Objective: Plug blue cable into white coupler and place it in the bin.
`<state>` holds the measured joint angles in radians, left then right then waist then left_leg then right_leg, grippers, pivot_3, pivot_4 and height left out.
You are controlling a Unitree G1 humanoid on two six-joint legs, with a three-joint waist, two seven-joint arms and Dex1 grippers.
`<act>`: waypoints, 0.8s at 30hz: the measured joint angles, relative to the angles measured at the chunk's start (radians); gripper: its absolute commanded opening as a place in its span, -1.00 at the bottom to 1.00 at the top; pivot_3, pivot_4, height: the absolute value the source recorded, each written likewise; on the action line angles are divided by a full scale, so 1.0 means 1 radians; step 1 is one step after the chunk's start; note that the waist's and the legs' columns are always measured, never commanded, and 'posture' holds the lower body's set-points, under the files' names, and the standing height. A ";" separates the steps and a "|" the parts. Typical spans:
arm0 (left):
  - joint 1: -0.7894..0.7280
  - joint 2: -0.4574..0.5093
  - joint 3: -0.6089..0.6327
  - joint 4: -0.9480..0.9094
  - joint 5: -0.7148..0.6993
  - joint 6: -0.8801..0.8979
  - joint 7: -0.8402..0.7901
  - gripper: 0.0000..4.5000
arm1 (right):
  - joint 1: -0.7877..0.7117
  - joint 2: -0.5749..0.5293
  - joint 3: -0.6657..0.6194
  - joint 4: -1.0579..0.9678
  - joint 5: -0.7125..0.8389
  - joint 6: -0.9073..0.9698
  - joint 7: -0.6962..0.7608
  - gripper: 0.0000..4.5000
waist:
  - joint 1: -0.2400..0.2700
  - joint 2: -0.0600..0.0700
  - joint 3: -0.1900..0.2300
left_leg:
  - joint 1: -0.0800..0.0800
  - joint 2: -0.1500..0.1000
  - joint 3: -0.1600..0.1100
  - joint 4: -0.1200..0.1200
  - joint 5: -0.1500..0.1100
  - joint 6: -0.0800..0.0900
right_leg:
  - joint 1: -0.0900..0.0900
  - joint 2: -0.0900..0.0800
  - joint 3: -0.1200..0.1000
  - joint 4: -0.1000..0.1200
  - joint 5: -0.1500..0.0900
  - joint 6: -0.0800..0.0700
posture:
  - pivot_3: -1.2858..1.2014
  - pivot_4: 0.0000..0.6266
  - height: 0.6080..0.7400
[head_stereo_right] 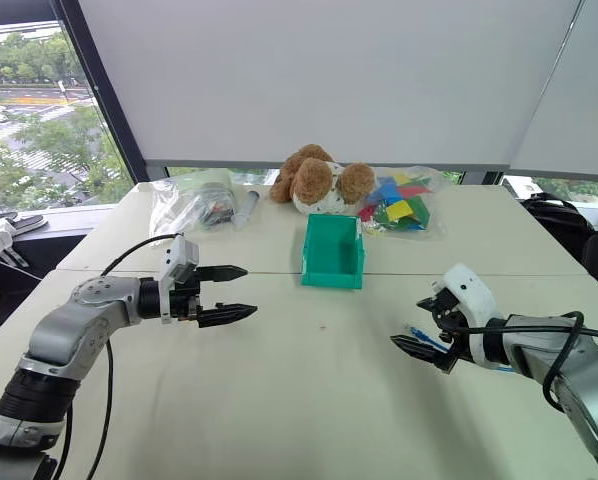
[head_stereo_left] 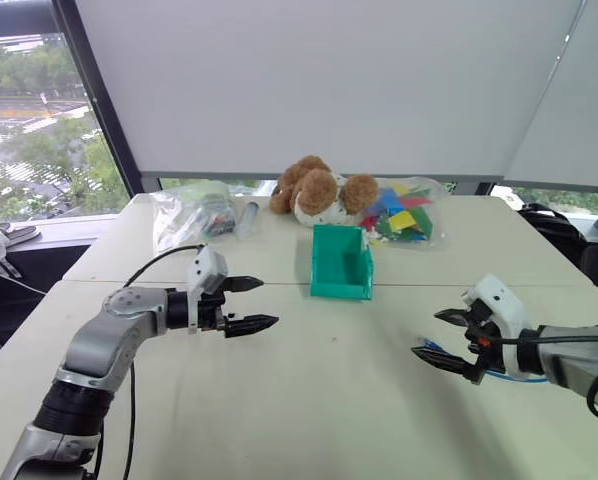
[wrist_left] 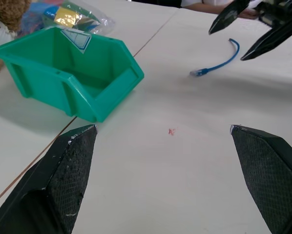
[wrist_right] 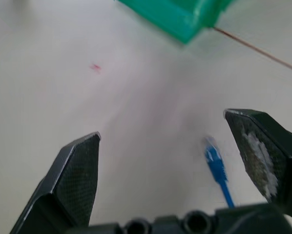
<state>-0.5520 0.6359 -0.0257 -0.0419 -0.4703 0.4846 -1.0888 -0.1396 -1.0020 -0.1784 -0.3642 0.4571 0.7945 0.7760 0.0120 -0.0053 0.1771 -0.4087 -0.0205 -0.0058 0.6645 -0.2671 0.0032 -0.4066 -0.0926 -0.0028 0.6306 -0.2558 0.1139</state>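
Over the middle of the table (head_stereo_left: 309, 400), two grippers hang with fingers spread wide — neither holds or touches anything. The right gripper (head_stereo_left: 439, 340) hovers at the right, tilted down, just above the blue cable (wrist_left: 219, 62), which lies flat on the tabletop beneath it, its plug (wrist_right: 213, 155) between the parted fingers (wrist_right: 77, 170) but clear of them. The left gripper (head_stereo_left: 247, 304) sits at the left, pointing across toward the right, well apart from the cable. The bin (head_stereo_left: 341, 262) stands mid-table, farther off, between the two arms — open top, nothing visible inside. Behind it, at the far edge, rest a plush dog (head_stereo_left: 317, 190) and two clear bags (head_stereo_left: 191, 212), the right one full of coloured pieces.
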 measured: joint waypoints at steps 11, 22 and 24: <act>-0.006 -0.034 -0.026 0.037 0.026 -0.043 -0.012 1.00 | -0.064 0.004 0.128 0.474 -0.166 -0.310 0.158 0.97 | -0.006 0.000 0.000 | 0.001 0.001 0.001 0.000 0.000 0.000 | 0.000 0.001 0.000 0.001 0.000 0.000 | 0.03 -0.52 1.00; -0.005 -0.035 -0.026 0.043 0.045 -0.076 -0.017 1.00 | -0.147 0.037 0.175 0.606 -0.209 -0.408 0.257 -0.75 | -0.007 -0.001 -0.001 | 0.002 0.001 0.000 0.002 0.000 0.000 | 0.003 0.002 0.000 0.001 0.000 0.000 | 0.03 -0.52 1.00; -0.005 -0.035 -0.026 0.048 0.046 -0.079 -0.020 1.00 | -0.156 0.042 0.175 0.613 -0.215 -0.409 0.265 -0.99 | -0.006 -0.001 -0.001 | 0.002 0.001 0.000 0.002 0.000 0.000 | 0.003 0.002 0.000 0.001 0.000 0.000 | 0.03 -0.52 1.00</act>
<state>-0.5573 0.6011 -0.0520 0.0056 -0.4245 0.4052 -1.1086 -0.2957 -0.9603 -0.0032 0.2491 0.2424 0.3857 1.0410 0.0057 -0.0061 0.1763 -0.4062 -0.0196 -0.0057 0.6666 -0.2670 0.0030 -0.4033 -0.0910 -0.0025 0.6314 -0.2557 0.1141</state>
